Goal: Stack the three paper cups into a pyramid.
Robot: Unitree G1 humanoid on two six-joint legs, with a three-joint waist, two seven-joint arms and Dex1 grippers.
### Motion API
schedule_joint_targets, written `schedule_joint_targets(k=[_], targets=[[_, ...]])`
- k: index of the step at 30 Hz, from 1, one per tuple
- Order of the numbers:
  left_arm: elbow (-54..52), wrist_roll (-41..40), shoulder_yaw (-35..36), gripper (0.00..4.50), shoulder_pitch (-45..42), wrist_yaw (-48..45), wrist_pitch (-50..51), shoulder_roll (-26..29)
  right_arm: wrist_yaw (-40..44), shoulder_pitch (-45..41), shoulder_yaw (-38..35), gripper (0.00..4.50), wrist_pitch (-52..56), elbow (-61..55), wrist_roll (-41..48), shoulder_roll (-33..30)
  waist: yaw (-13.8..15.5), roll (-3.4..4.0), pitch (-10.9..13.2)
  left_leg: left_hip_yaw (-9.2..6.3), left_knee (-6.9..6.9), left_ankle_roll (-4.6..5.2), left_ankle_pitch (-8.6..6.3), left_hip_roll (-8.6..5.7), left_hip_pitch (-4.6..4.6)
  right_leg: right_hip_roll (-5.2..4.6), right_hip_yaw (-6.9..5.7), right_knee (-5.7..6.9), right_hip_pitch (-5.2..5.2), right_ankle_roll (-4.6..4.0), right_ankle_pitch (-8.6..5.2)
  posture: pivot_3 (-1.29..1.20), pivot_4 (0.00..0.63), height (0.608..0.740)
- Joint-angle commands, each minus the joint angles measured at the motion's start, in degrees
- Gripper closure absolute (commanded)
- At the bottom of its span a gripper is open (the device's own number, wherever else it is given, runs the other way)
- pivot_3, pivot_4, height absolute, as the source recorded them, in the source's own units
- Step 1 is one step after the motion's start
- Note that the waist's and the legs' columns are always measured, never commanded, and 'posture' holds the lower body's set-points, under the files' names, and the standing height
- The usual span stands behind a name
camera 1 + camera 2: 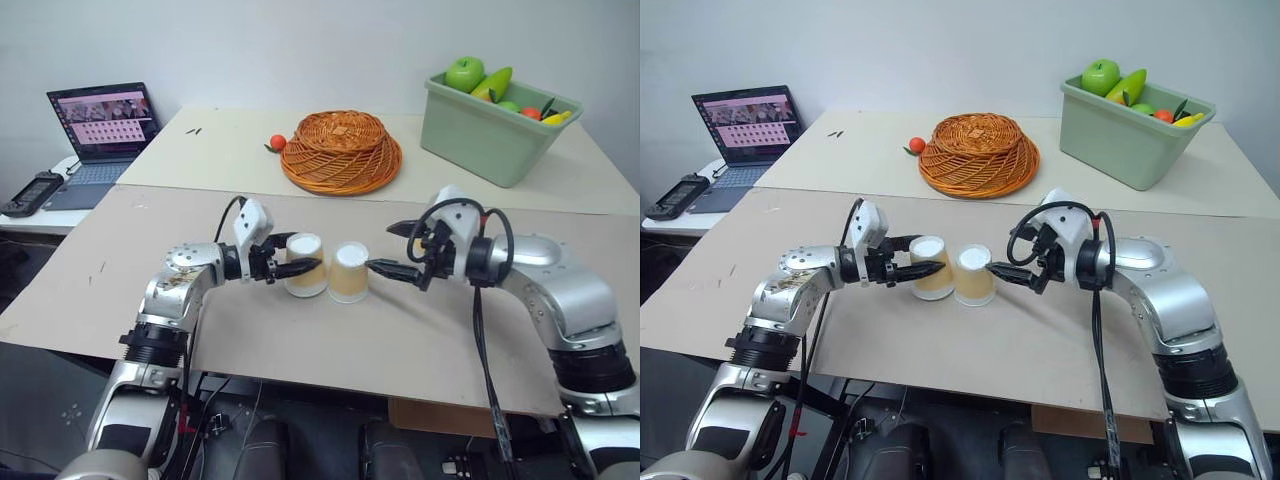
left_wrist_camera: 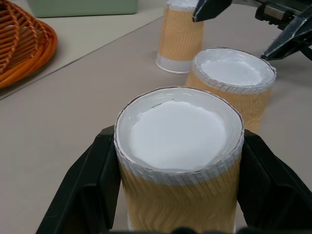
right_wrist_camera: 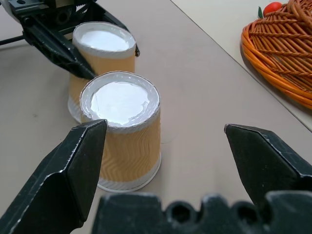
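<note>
Cups first: you have two upside-down paper cups side by side at frame centre on the counter, white bases up. Your left gripper is closed around the left cup, one finger on either side. The right cup stands free, just beside it. Your right gripper is spread wide and holds nothing, its fingertips near that cup. The left wrist view shows a third cup beyond the pair, also inverted.
</note>
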Motion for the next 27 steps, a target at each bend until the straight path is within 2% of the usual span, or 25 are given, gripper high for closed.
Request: schedule_joint_targets(k=[1,6,11,17,27], targets=[[0.2,0.0,-1.8,1.46,-0.2,-1.5,1.2,-0.2,-0.7,0.0,-2.3,0.00,0.7,-2.4,1.0,-0.6,0.0,0.00,0.0,0.00,0.00,0.00,0.00,0.00,0.01,0.00,0.01,-0.01,0.02,0.02,-0.03,0.00,0.150,0.628],[0.0,0.1,-2.2,1.46,0.3,-1.9,1.2,0.0,-0.9,0.0,-2.6,0.00,0.9,-2.4,1.1,-0.8,0.0,0.00,0.0,-0.01,0.00,0.00,0.00,-0.01,0.01,-0.01,0.01,0.01,0.03,0.02,-0.03,0.00,0.150,0.628],[-0.4,0.4,-2.2,0.07,0.6,-1.8,0.5,0.3,-0.8,-0.2,-2.7,0.00,0.7,-2.1,1.0,-0.9,0.0,0.00,0.0,-0.02,0.00,0.00,0.00,-0.06,-0.01,-0.02,0.01,0.02,0.03,0.03,-0.04,0.00,0.150,0.628],[-3.3,-1.2,-0.7,0.07,0.3,-0.9,2.0,1.3,-0.4,-0.4,-2.9,0.00,0.6,-1.7,1.1,-1.2,-0.2,0.01,0.1,-0.03,-0.01,0.01,0.00,-0.03,-0.01,-0.01,0.04,-0.04,0.03,0.03,-0.05,0.00,0.150,0.628],[-15.9,-6.4,3.2,0.07,0.9,-4.9,9.3,12.7,1.7,-1.2,-4.7,0.00,-0.1,-0.3,1.5,-3.0,-0.3,0.06,0.1,-0.05,-0.03,0.00,0.00,0.05,0.03,0.06,0.02,-0.04,0.02,0.02,-0.10,0.00,0.150,0.628]])
